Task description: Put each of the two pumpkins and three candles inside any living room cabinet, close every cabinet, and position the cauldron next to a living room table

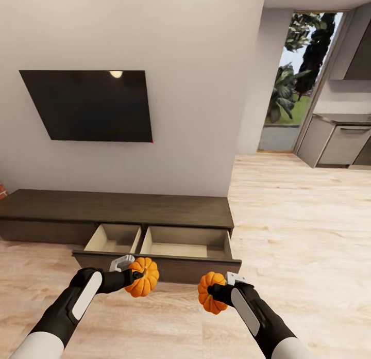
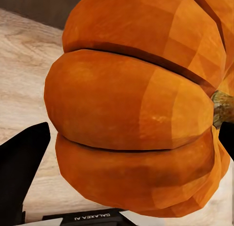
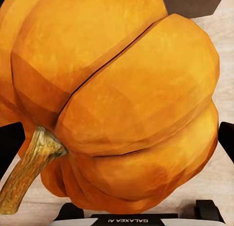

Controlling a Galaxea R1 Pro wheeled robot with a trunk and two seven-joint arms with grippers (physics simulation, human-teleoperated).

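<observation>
- Left gripper (image 1: 135,274) is clamped on one pumpkin (image 1: 142,277), held just near of the cabinet (image 1: 118,208).
- Right gripper (image 1: 219,292) grips the other pumpkin (image 1: 211,292), lower and further right.
- Two drawers (image 1: 178,243) stand open in front of them.

An orange pumpkin (image 2: 141,109) sits clamped between the left pincer's (image 2: 131,138) black fingers (image 2: 22,172).

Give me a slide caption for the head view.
Each gripper holds a pumpkin before the cabinet's open drawers.
</observation>
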